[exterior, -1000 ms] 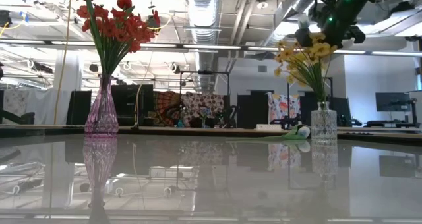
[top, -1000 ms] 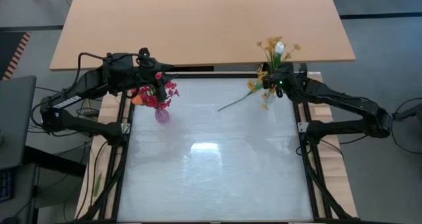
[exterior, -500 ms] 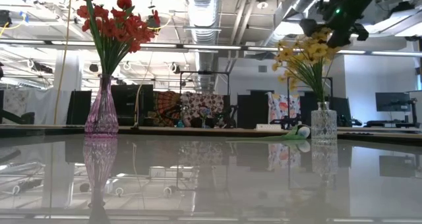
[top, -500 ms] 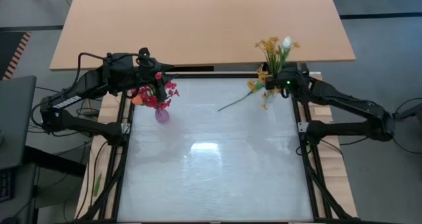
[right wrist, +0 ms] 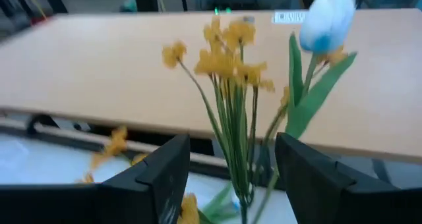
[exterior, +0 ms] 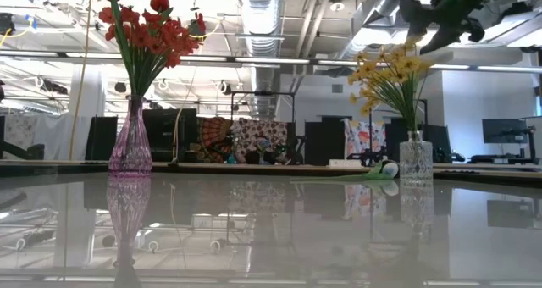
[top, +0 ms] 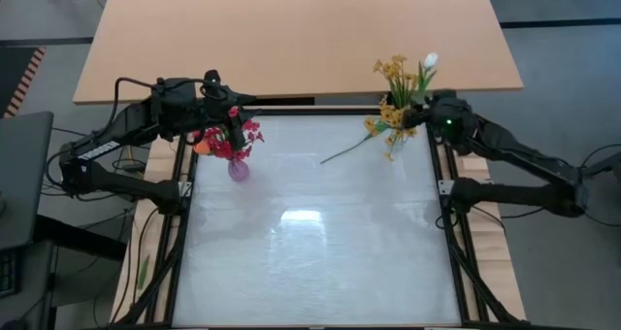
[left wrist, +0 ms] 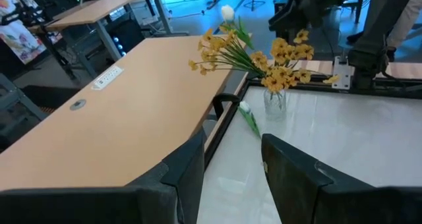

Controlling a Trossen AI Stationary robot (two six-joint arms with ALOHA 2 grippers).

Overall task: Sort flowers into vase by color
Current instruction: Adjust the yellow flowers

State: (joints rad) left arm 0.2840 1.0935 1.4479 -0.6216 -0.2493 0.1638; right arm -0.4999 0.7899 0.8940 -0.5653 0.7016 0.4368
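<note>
A purple vase (top: 238, 168) (exterior: 130, 144) at the far left holds red and orange flowers (exterior: 148, 30). My left gripper (top: 243, 112) (left wrist: 232, 151) hangs beside those blooms, open and holding nothing. At the far right a clear vase (exterior: 415, 159) (left wrist: 275, 100) holds yellow flowers (top: 396, 73) (right wrist: 227, 46) and a white tulip (top: 430, 60) (right wrist: 326, 20). My right gripper (top: 422, 116) (right wrist: 231, 151) is open around those stems, with them still between its fingers. One white-bloomed flower (top: 344, 150) (left wrist: 249, 118) lies flat on the table beside the clear vase.
A wooden desk (top: 291, 29) stands beyond the table's far edge. The white tabletop (top: 310, 243) stretches from the vases to the near edge. Black frame rails (top: 451, 233) run along both sides of the table.
My right gripper has opened around the stems in the clear vase and moved up and toward the table's right edge. The white tulip has stayed in the vase and now leans outward to the right of the yellow blooms.
</note>
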